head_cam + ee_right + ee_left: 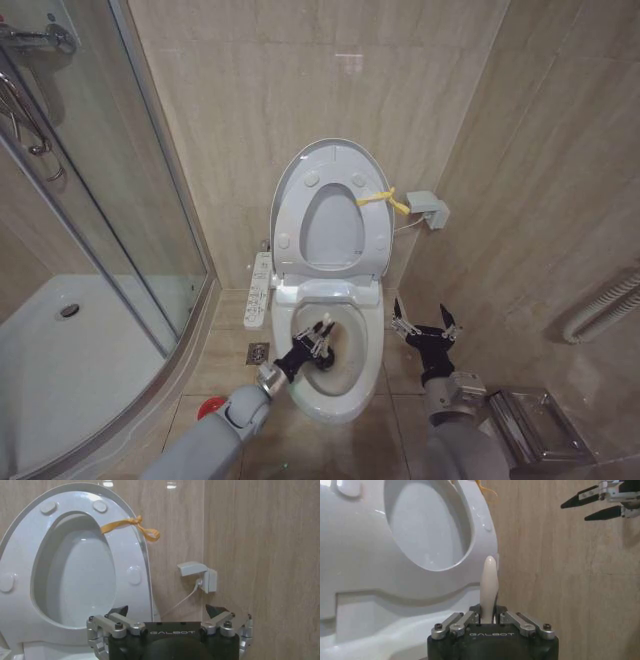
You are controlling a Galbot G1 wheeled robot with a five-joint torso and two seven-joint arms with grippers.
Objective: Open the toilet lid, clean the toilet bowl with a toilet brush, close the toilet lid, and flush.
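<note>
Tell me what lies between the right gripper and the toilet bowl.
Nothing: in the head view, bare floor tile separates the open right gripper from the toilet bowl.

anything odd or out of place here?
Mostly normal: lid up, left claw holding the brush over the bowl, right claw open beside it. One oddity: a yellow strap tied to the lid's edge.

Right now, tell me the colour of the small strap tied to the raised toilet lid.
Yellow strap, clearest in the right wrist view.
</note>
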